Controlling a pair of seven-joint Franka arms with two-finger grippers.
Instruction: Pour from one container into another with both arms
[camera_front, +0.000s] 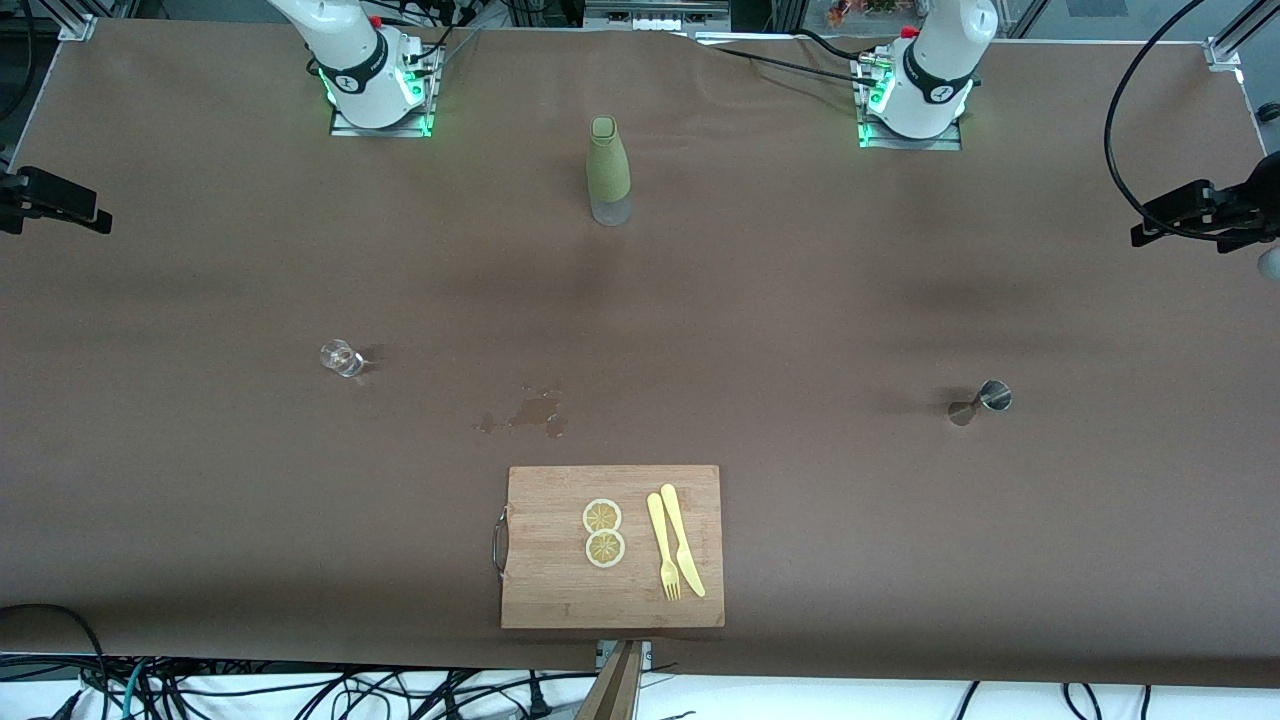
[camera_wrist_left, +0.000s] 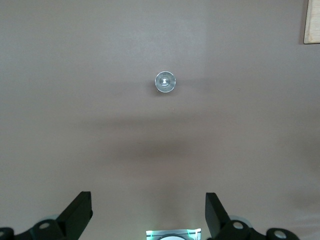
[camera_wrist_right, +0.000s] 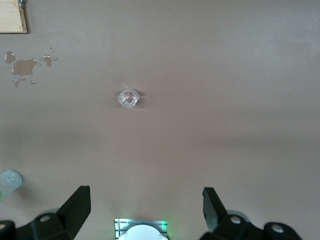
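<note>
Jigger (camera_front: 994, 396) stands upright toward the left arm's end of the desk; glass cup (camera_front: 341, 358) stands toward the right arm's end, both well clear of any edge.

Left gripper (camera_wrist_left: 149, 212) hangs high over the jigger, jaws spread, holding nothing. Right gripper (camera_wrist_right: 145, 207) hangs high over the cup, jaws spread, holding nothing.

Judgement: jigger is light, rigid, slick steel; pinch at the narrow waist. Cup is small, hard, breakable, slippery; grip across the wall above the thick base, gently.
</note>
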